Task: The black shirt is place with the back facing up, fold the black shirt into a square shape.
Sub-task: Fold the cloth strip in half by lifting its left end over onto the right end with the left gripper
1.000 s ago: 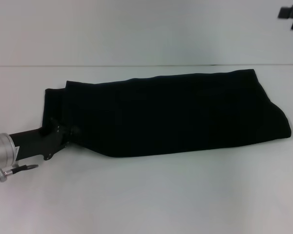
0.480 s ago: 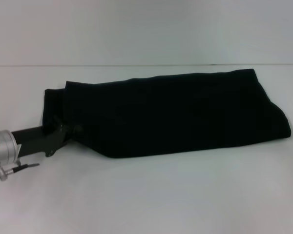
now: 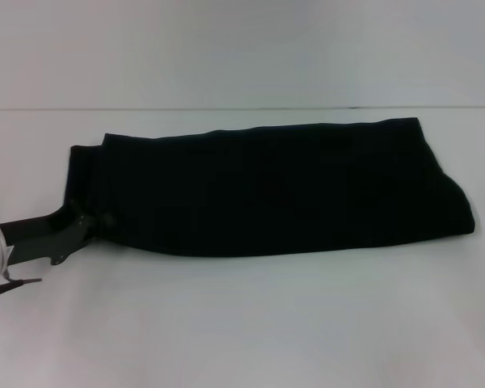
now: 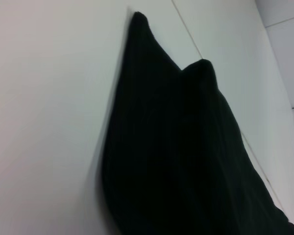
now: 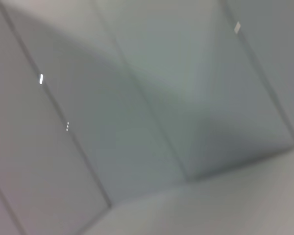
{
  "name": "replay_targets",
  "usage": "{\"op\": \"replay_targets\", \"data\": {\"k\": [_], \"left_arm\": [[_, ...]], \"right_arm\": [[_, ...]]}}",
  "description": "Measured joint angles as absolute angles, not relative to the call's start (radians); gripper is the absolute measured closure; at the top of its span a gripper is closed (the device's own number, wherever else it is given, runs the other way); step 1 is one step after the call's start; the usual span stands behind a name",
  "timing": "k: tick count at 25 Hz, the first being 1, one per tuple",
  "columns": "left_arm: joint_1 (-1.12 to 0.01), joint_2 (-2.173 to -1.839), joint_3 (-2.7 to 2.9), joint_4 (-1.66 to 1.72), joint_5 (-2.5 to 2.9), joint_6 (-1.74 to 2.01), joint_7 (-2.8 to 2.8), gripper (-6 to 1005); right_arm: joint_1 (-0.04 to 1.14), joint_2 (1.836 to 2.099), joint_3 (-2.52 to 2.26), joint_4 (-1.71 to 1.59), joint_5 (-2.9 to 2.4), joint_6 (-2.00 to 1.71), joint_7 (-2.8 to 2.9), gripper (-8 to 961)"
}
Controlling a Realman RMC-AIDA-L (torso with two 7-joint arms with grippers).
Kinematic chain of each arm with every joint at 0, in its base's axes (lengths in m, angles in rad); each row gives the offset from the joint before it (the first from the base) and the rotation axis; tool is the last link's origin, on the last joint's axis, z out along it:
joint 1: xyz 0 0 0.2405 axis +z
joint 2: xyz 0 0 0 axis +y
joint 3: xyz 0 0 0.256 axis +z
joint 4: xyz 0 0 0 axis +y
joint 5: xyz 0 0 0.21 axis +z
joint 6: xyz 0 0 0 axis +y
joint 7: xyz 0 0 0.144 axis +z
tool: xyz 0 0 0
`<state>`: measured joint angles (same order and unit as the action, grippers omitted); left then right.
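Left tool: the left tool [image 3: 93, 222] reaches in from the surface's left edge, low over the surface, its tip at the near-left corner of the black shirt [image 3: 275, 190]; its fingers are buried in the dark cloth, clamped on the fabric

Right tool: not seen in any view

Black shirt: folded into a long band lying flat across the middle of the white surface [image 3: 242, 323]; it runs from near the left edge toward the right edge; only plain black cloth shows; the left wrist view shows its folded layers [image 4: 186, 147] close up, ending in two peaked corners
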<state>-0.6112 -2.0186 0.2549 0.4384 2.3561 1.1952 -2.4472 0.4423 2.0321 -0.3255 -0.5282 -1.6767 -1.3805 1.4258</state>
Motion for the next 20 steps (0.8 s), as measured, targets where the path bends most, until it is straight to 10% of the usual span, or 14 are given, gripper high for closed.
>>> {"op": "replay_targets", "data": {"k": [20], "left_arm": [[-0.538, -2.007, 0.228, 0.548, 2.361, 1.192, -2.447, 930]], "right_arm": [[0.497, 2.068, -0.318, -0.517, -1.767, -1.352, 1.358, 205]]}}
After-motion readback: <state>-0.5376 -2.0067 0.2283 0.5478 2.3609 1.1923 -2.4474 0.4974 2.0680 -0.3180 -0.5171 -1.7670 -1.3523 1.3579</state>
